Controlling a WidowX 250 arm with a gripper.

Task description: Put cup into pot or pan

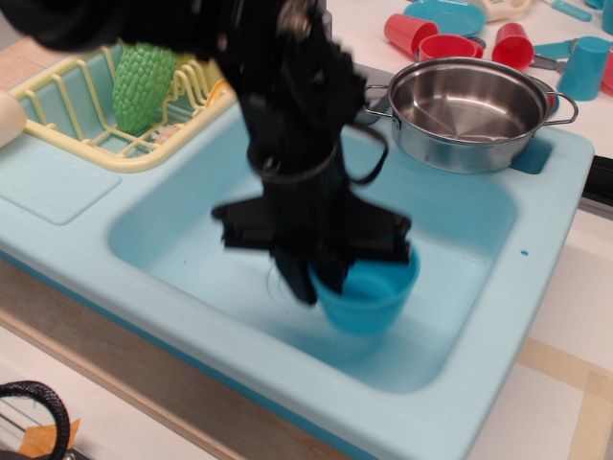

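End effector [321,273] pinches the left rim of the cup [369,292], apparently clear of the sink [192,240] floor, though blur hides contact. Rim grip leaves its base free for the pot [469,110] behind.

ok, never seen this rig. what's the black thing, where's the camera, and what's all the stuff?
There is only one view here: a fixed camera looking down at a toy kitchen sink from the front. The black thing is a single robot arm reaching down into the basin; it ends in a gripper, a two-fingered clamp. The picture is motion-blurred, but the gripper appears shut on the rim of a blue cup, which looks lifted off the basin floor. At the back right corner of the sink sits a shiny steel pot with nothing in it, which is where the cup should go. Behind the pot are red cups and a paler blue cup. At the back left, a yellow dish rack holds a green toy corn cob. A grey faucet stands behind the arm.
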